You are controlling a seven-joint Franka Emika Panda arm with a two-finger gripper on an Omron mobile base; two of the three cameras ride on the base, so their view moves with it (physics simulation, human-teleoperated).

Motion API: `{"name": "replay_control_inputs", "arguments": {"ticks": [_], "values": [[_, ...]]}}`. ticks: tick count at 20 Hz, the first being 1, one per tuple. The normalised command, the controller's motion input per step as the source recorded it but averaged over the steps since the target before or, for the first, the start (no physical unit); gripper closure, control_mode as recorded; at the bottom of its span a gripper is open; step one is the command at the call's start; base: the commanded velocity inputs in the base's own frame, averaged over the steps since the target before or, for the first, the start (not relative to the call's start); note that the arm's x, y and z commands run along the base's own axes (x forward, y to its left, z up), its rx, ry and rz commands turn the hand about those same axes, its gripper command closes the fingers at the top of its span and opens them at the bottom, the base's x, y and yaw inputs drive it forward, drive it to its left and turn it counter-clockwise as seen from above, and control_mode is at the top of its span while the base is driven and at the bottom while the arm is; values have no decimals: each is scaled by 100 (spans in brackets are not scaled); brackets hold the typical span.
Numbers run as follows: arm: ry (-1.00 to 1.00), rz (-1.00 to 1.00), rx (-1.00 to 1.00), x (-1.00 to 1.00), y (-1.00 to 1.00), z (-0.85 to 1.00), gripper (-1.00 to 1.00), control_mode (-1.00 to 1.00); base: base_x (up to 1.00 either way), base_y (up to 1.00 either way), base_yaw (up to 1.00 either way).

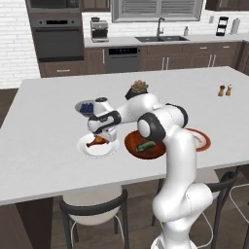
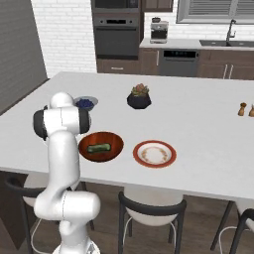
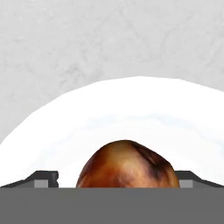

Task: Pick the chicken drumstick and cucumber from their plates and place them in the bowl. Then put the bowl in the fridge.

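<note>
The chicken drumstick (image 1: pixel 97 141) lies on the plain white plate (image 1: pixel 98 150) near the front edge of the tabletop (image 1: pixel 44 126); in the left base view we see its long axis running roughly left to right, the pale bone end pointing left and the thick browned end lying under the gripper (image 1: pixel 103 137); in the hand view the rounded meaty end (image 3: pixel 127 165) rises between the two dark fingers (image 3: pixel 43 179), which stand on either side of it with the white plate (image 3: pixel 131 109) behind; we cannot tell whether the fingers press on the meat or merely flank it. The cucumber (image 1: pixel 145 146) lies in the reddish-brown bowl (image 1: pixel 132 143) just to the right of the white plate; in the right base view its long axis (image 2: pixel 98 147) runs nearly left to right across the bowl (image 2: pixel 113 144). The red-rimmed plate (image 2: pixel 154 154) sits just beside the bowl on its far side from the arm; a small bowl of blueberries (image 2: pixel 86 103) and a black pot with a plant (image 2: pixel 139 98) stand further back; two small shakers (image 1: pixel 224 90) stand well apart to the right.
</note>
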Motion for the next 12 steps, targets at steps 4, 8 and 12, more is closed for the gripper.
{"name": "replay_control_inputs", "arguments": {"ticks": [4,8,12], "values": [[0,0,0,-8,1,-10,100,-100,0,0,0],[0,0,1,-41,-11,2,100,-100,0,0,0],[-1,0,5,-61,-26,57,100,-100,0,0,0]]}}
